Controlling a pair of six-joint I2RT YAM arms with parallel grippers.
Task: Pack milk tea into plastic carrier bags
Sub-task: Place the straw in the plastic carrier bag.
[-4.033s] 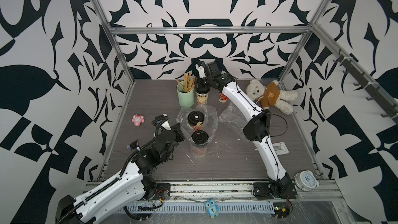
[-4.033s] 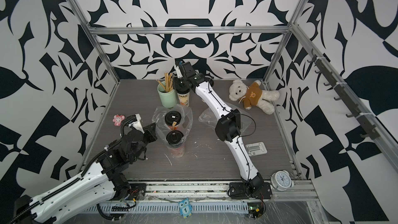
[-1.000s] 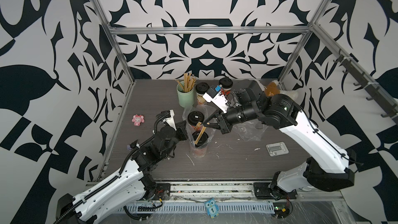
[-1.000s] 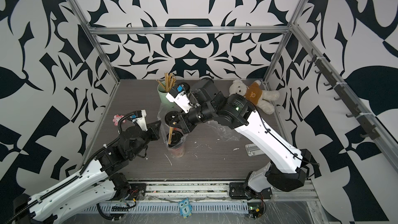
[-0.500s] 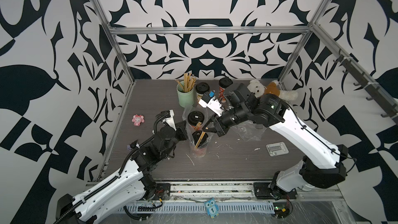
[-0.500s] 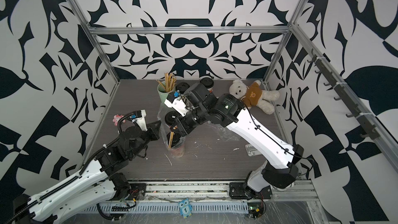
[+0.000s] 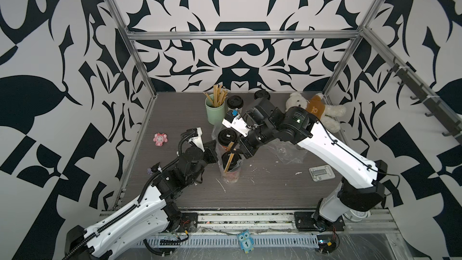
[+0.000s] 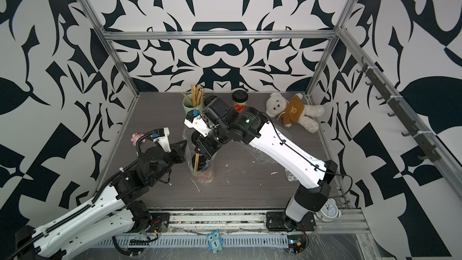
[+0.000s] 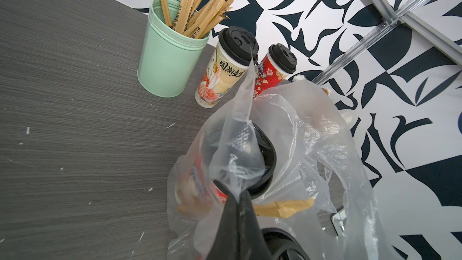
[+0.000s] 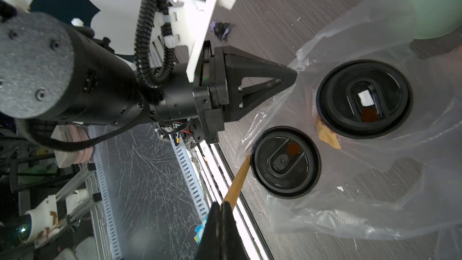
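- Two milk tea cups are seated in the carrier bag, its rim pinched by the left gripper.
- A wrapped straw is clamped by the right gripper at the bag's mouth; release inside is likely needed next.

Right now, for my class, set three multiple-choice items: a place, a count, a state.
1. Cups inside the clear bag: A two; B one; C four.
2. The cream-yellow cup stands: A in the clear bag; B beside the teddy bear; C beside the mint-green holder.
3. The right jaws are: A open; B shut on a brown straw; C shut on a lid.
Key: A, two black lids show through the plastic; C, it stands by the holder; B, the jaws pinch the straw.
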